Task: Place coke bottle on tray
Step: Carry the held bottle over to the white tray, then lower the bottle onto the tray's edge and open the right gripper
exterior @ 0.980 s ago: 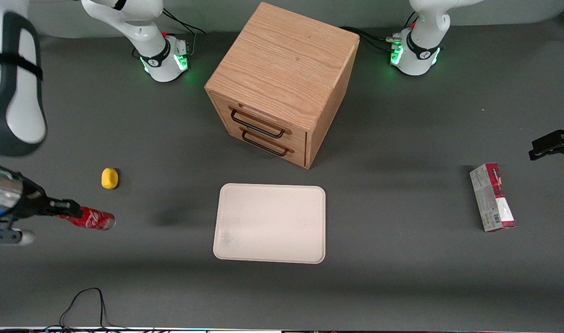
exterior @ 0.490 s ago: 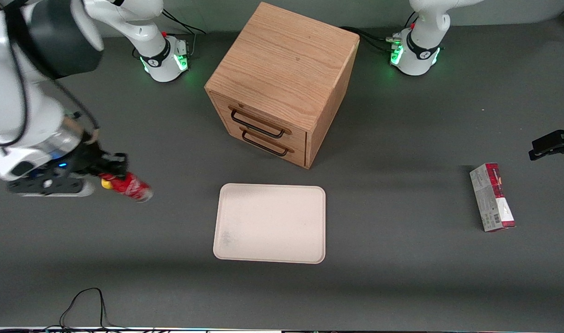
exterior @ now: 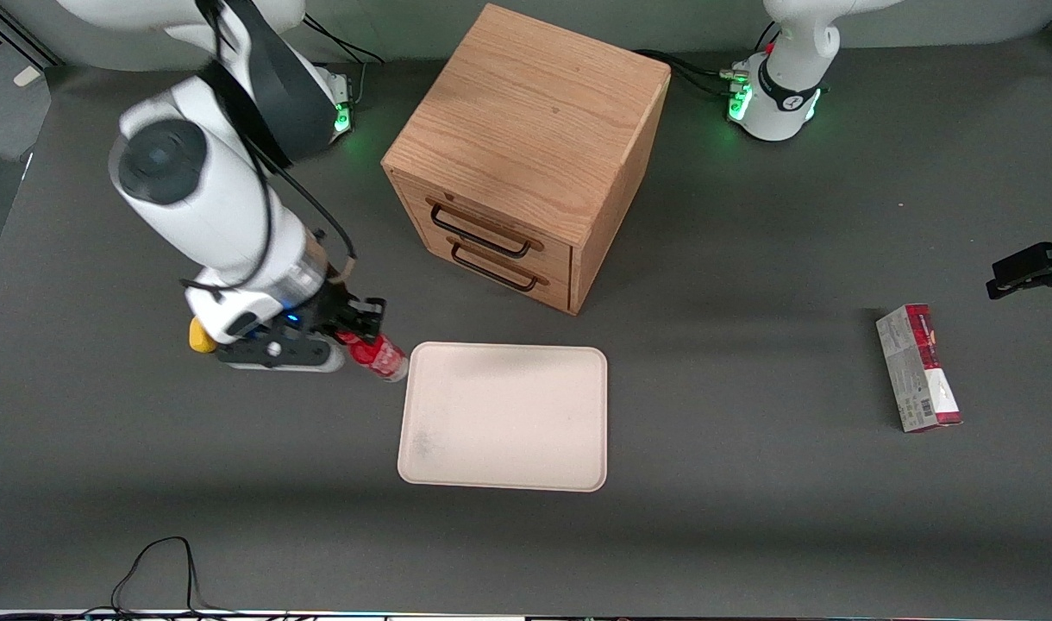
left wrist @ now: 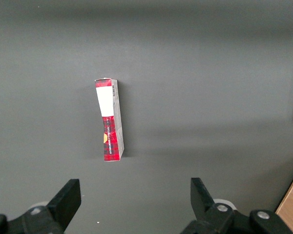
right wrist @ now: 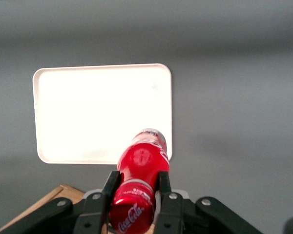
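My right gripper (exterior: pixel 360 330) is shut on the coke bottle (exterior: pixel 374 354), a small glossy red bottle with white script. It holds the bottle tilted in the air, just off the tray's edge at the working arm's end and near the tray corner closest to the drawer cabinet. The cream tray (exterior: pixel 504 417) lies flat on the dark table, nearer the front camera than the cabinet. In the right wrist view the bottle (right wrist: pixel 141 168) sits between the two black fingers (right wrist: pixel 109 191) of the gripper (right wrist: pixel 136 187), and the tray (right wrist: pixel 88 112) shows past it.
A wooden two-drawer cabinet (exterior: pixel 526 155) stands farther from the front camera than the tray. A small yellow object (exterior: pixel 200 338) lies partly hidden under my wrist. A red-and-grey carton (exterior: pixel 918 367) lies toward the parked arm's end, also in the left wrist view (left wrist: pixel 110 119).
My right arm has carried the bottle from the working arm's end of the table toward the tray, up to the tray's edge. The bottle stays held in the gripper.
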`<state>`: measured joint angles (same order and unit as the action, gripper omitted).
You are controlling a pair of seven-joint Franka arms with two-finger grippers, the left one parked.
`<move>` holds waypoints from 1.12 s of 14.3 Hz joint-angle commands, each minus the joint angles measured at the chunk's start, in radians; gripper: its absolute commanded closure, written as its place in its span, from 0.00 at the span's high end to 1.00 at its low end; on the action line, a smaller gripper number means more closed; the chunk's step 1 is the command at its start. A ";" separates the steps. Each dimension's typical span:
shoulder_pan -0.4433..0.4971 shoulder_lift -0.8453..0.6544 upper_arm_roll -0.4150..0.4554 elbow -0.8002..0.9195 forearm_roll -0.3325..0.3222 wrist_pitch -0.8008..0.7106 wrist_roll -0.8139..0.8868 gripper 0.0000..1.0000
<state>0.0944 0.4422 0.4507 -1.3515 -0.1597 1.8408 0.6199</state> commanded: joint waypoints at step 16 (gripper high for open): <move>0.015 0.159 -0.018 -0.232 -0.123 0.357 0.012 0.00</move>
<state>0.1096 0.6072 0.4358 -1.5738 -0.2568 2.1746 0.6211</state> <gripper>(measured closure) 0.634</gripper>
